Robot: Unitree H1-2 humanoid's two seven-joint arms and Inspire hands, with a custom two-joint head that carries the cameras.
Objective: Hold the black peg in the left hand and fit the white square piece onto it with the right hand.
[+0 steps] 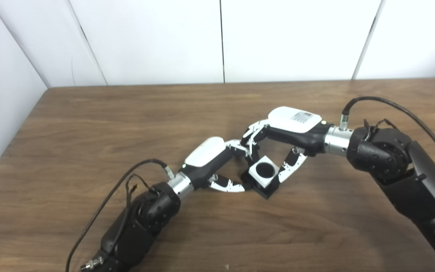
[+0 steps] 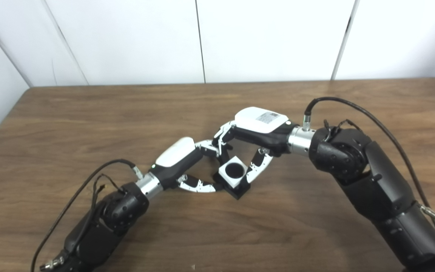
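The white square piece (image 1: 264, 171) with a round dark hole is held at the top of the black peg, above its square base (image 1: 266, 190), in the middle of the table. My left hand (image 1: 217, 160) grips the black base from the left, thumb below and fingers behind. My right hand (image 1: 285, 138) is closed on the white piece from the right, thumb on its right side and fingers at its far side. The same group shows in the right eye view, with the white piece (image 2: 233, 172) between the left hand (image 2: 187, 162) and the right hand (image 2: 253, 132).
The brown wooden table (image 1: 89, 124) reaches to white wall panels at the back and left. Black cables loop from both wrists. Nothing else lies on the table.
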